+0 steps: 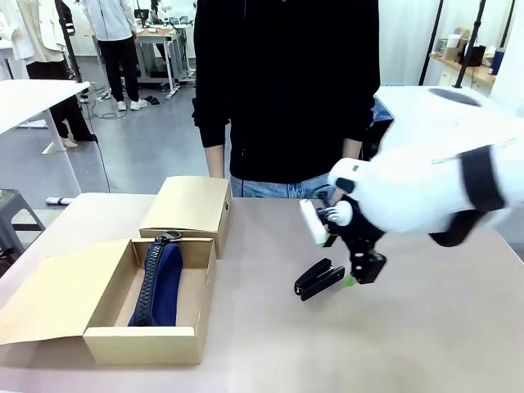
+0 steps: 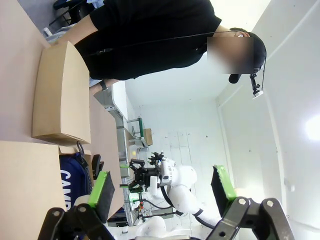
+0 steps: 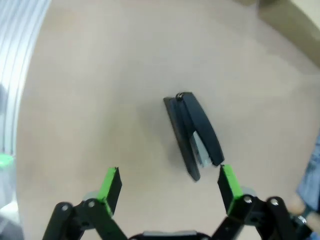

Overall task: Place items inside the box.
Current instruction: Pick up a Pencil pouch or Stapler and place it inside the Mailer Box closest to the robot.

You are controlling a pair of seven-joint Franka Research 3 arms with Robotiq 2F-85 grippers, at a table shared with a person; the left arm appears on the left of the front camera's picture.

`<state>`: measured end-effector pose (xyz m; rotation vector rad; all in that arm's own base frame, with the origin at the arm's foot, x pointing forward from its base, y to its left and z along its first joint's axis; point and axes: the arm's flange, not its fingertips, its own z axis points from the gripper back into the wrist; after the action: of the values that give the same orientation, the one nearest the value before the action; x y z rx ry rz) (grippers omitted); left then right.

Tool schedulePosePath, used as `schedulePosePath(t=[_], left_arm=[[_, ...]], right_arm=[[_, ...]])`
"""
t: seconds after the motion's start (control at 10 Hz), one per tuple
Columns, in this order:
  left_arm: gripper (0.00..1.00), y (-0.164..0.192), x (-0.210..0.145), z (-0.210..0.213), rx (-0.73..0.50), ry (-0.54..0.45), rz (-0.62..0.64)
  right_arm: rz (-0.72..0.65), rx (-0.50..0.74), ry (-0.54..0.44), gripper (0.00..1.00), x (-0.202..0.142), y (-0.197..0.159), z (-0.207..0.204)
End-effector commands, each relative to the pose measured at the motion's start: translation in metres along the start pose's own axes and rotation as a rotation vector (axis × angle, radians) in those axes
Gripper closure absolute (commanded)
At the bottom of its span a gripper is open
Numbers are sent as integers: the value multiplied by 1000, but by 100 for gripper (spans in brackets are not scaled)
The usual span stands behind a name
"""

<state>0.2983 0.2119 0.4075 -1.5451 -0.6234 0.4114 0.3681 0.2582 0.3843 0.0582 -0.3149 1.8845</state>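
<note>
— While the right gripper (image 3: pixel 170 182) hangs low over the table (image 3: pixel 100 75), how do its jaws stand?

— Spread wide, released, with nothing between them. Its green pads (image 3: pixel 112 182) flank bare tabletop.

— And the stapler (image 3: pixel 192 135)?

— It lies flat on the table just ahead of those fingers, with its near end close to one pad. Whether that pad touches it, I cannot tell. In the front view it sits just to picture-left of the gripper, right of the table's middle.

— What of the left gripper (image 2: pixel 162 192)?

— Its jaws are parted too and hold nothing. Past its fingers the wrist view, rolled sideways, shows the table's edge and the boxes.

— Where is the box (image 1: pixel 147 344)?

— It is on the robot's left side of the table, well apart from the stapler. Its lid (image 1: pixel 49 295) is folded back flat to the left.

— Is anything in it?

— The navy pencil case (image 1: pixel 160 282) lies lengthwise inside with its zip uppermost, leaning toward the far wall. The floor beside it is bare cardboard. White letters show on it in the left wrist view.

— And farther out?

— The smaller box (image 1: pixel 192 205) stands closed just behind the box, at its far right corner. A person (image 1: pixel 286 82) in a black top stands at the far side of the table, behind the right arm (image 1: pixel 442 188).
</note>
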Motion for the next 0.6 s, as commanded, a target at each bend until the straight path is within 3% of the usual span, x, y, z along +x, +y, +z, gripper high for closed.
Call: schedulePosePath(t=[0.0,0.5], left_arm=[[0,0,-3,0,-14,2,-22],[0,0,-3,0,-14,2,-22]], right_arm=[[41,50,90,0,13,-33,-16],[109,170,209,0,24,-53,-79]])
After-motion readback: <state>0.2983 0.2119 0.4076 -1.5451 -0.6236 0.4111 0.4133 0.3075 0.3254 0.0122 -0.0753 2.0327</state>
